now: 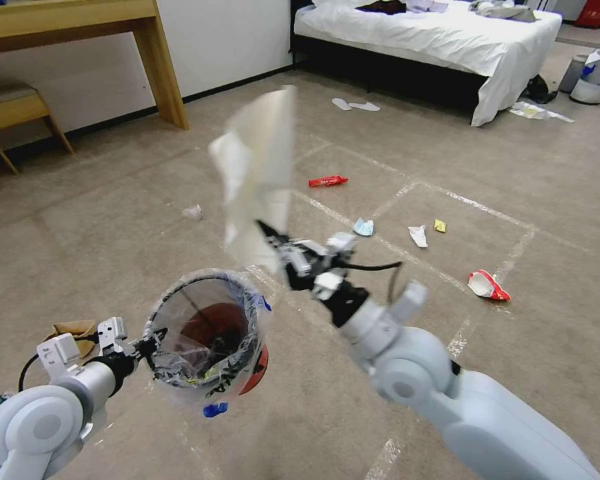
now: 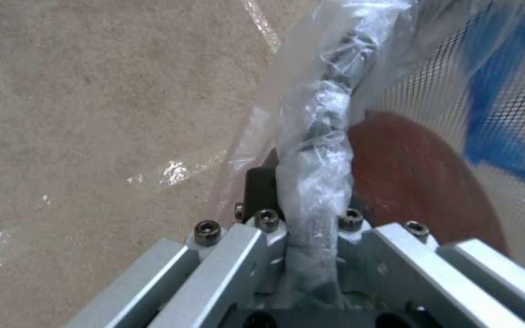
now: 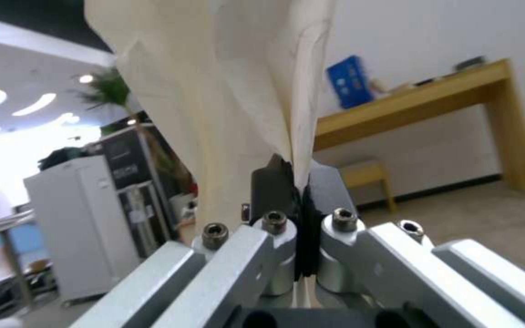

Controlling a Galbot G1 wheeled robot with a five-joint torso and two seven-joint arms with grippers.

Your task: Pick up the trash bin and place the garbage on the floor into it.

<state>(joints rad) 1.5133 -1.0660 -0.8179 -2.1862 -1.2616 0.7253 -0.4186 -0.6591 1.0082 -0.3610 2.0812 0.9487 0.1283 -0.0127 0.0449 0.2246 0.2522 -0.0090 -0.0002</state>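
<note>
My left gripper (image 1: 155,341) is shut on the left rim of the trash bin (image 1: 259,313), a dark mesh bin with a clear liner and red base, held tilted above the floor (image 1: 113,227). The left wrist view shows that rim (image 2: 317,136), wrapped in plastic, clamped in the left gripper (image 2: 311,218). My right gripper (image 1: 268,232) is shut on a large white paper (image 1: 257,167), raised above and just beyond the bin; it also appears as white paper (image 3: 226,82) pinched in the right gripper (image 3: 299,182). More garbage lies on the carpet: a red wrapper (image 1: 327,181), blue mask (image 1: 363,227), white scrap (image 1: 418,235), yellow wrapper (image 1: 440,226), red-white wrapper (image 1: 488,285).
A crumpled tissue (image 1: 193,212) and a brown paper bag (image 1: 73,330) lie to the left. A bed (image 1: 447,40) and a grey bin (image 1: 597,77) stand at the far right. A wooden desk (image 1: 160,67) and a stool (image 1: 13,107) line the left wall.
</note>
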